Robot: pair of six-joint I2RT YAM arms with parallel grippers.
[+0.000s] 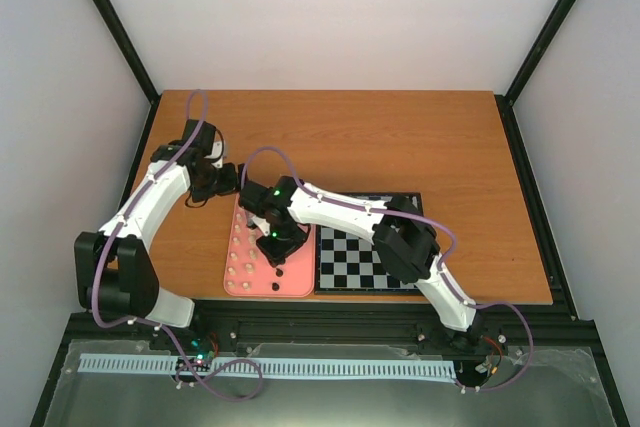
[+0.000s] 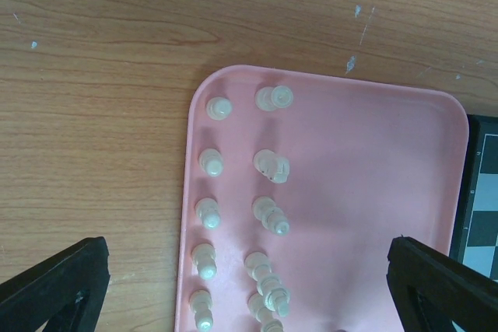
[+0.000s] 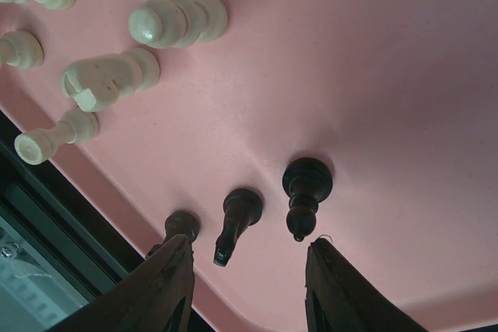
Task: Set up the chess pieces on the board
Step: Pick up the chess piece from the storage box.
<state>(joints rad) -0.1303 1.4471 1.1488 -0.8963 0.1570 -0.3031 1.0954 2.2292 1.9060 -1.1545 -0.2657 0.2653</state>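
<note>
Catching black pieces [image 3: 307,184] at right wrist, cream pieces [image 2: 270,164] at left wrist

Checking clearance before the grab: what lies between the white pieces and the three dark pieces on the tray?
Nothing: the right wrist view shows only bare tray between the white pieces and the dark pieces.

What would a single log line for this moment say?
right gripper: closing, at three dark pieces on tray | left gripper: open, above white pieces | board: no pieces visible
</note>
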